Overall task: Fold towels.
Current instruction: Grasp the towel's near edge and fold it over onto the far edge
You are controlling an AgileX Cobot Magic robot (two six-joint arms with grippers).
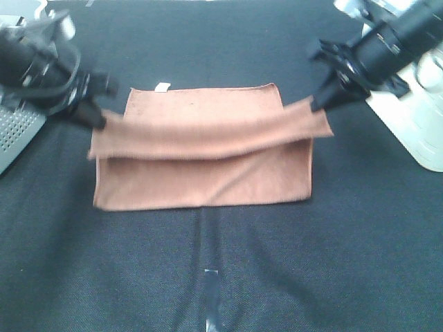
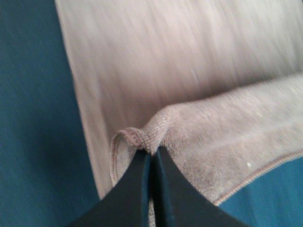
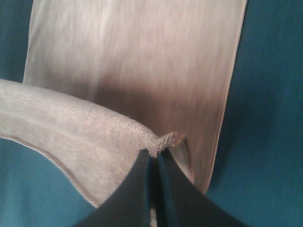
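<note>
A brown towel (image 1: 208, 176) lies on the dark table, a small white tag (image 1: 162, 87) at its far edge. My left gripper (image 1: 99, 122) is shut on one corner of the towel (image 2: 137, 138). My right gripper (image 1: 317, 105) is shut on the opposite corner (image 3: 165, 141). Between them the held long edge hangs as a raised band (image 1: 208, 131) above the flat part of the towel, sagging a little in the middle. Both wrist views show closed fingers pinching a puckered corner, with the flat towel below.
A grey perforated basket (image 1: 15, 131) stands at the left table edge. A white bin (image 1: 422, 117) stands at the right edge. A strip of tape (image 1: 210, 294) marks the near middle of the dark table (image 1: 332, 263).
</note>
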